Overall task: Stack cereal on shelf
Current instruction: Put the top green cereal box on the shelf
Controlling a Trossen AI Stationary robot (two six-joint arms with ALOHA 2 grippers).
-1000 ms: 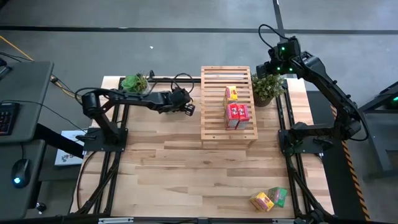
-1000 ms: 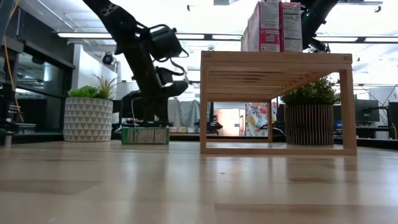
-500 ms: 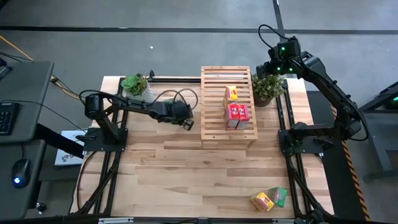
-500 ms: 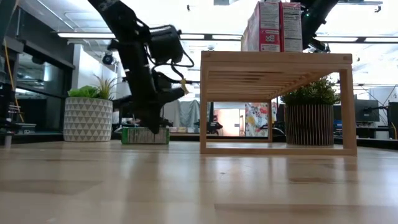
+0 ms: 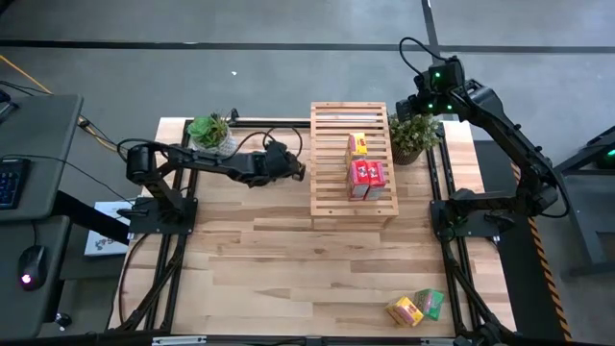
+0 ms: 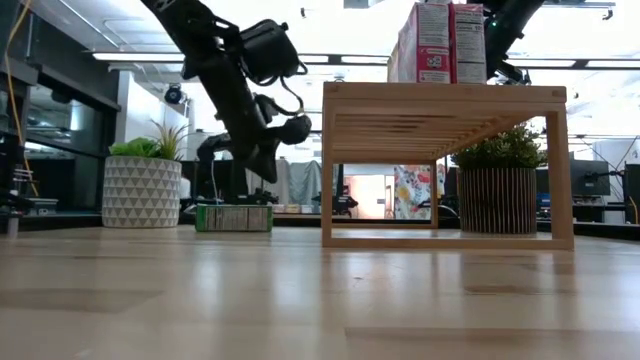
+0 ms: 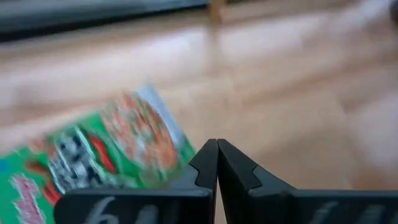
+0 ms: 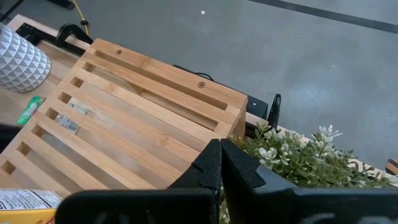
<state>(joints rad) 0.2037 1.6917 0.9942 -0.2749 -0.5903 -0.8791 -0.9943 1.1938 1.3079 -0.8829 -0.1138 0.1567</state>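
High view shows the shelf [image 5: 351, 160], a pale slatted wooden rack, just above the frame centre, carrying three cereal boxes: one yellow box [image 5: 357, 143] and two red boxes [image 5: 367, 179] standing side by side below it. A second yellow box [image 5: 405, 309] and a green box [image 5: 430, 303] lie together at the lower right of the table, well apart from the rack.

Left gripper [image 5: 296, 171] sits just left of the rack's left edge. Its wrist view shows the fingers [image 7: 205, 163] pressed together with nothing between them; a green cereal box [image 7: 93, 155] lies flat on the tabletop beyond them, printed face up. In the low view that box [image 6: 234, 217] rests on the table left of the rack, below the raised arm.

Right gripper [image 8: 221, 163] waits above the rack's far end by the potted plant [image 5: 413, 134], fingers clenched and empty.

Judgement: the step in hand is picking up the green box. The fingers need to part first, then straddle the box across its narrow dimension, since thin cardboard lying flat offers little edge; light pressure avoids crushing. Placement should bridge several slats, as the gaps could catch a corner. Rack and table are smooth wood; the boxes are glossy printed card.
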